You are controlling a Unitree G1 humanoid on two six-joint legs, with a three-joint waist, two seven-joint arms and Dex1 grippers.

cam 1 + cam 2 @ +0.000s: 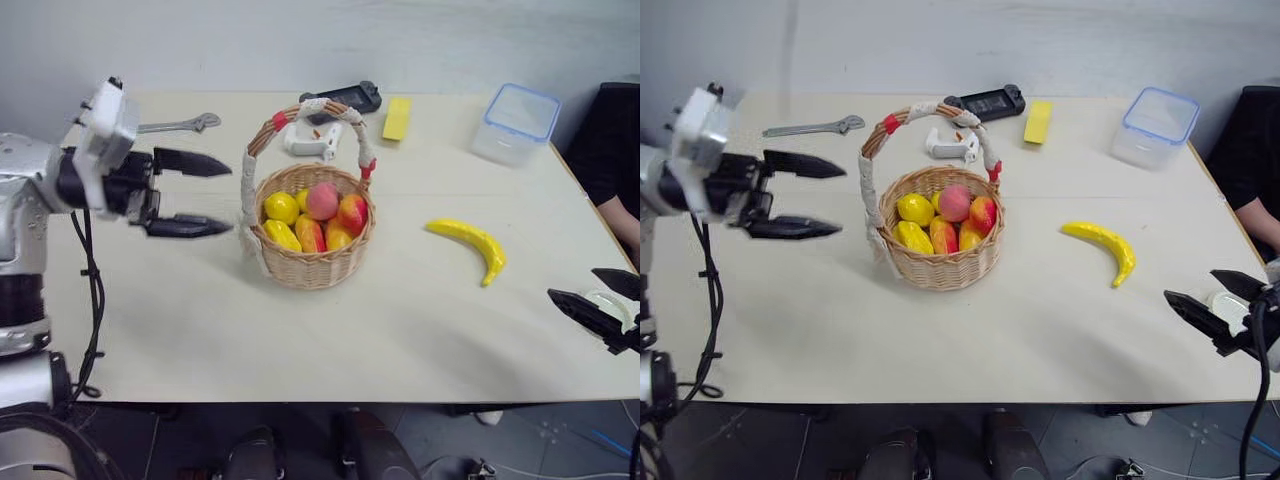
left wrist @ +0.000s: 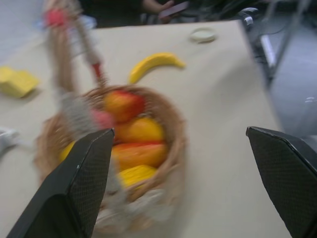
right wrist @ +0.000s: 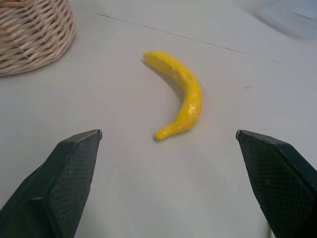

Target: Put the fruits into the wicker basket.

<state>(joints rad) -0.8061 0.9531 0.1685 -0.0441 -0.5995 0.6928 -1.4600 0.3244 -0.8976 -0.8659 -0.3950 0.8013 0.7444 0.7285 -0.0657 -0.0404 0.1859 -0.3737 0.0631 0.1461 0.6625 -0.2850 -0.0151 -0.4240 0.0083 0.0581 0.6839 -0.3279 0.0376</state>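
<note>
Basket (image 1: 310, 235) mid-bench (image 1: 200, 320), handle (image 1: 305, 110) arching over. Peach (image 1: 322, 200) inside, on top, among lemons (image 1: 281, 207) and mangoes (image 1: 352, 213). Banana (image 1: 470, 245) on bare bench right of basket, well apart. Left tool (image 1: 205, 195) level beside basket's left rim, fingers wide apart, gripping nothing, lower fingertip close to the handle's foot. Right tool (image 1: 610, 300) high above bench's right edge, fingers spread, empty, near a small white lid (image 1: 607, 303). Wrench (image 1: 180, 124), black device (image 1: 345, 98), white gadget (image 1: 312, 140), yellow sponge (image 1: 397, 118) and clear box (image 1: 515, 122) along far edge. Person's dark sleeve (image 1: 612, 150) at far right.

Right eye view: same layout; banana (image 1: 1102, 247) between basket (image 1: 938, 240) and right tool (image 1: 1215, 305).

Left wrist view: blurred; black fingers (image 2: 74, 188) far apart, nothing between, basket (image 2: 168, 144) full of fruit just past them, banana (image 2: 156, 63) beyond.

Right wrist view: fingers (image 3: 59, 183) wide open, empty; banana (image 3: 181, 96) ahead on bench, not touched; basket wall (image 3: 32, 32) off to one side.
</note>
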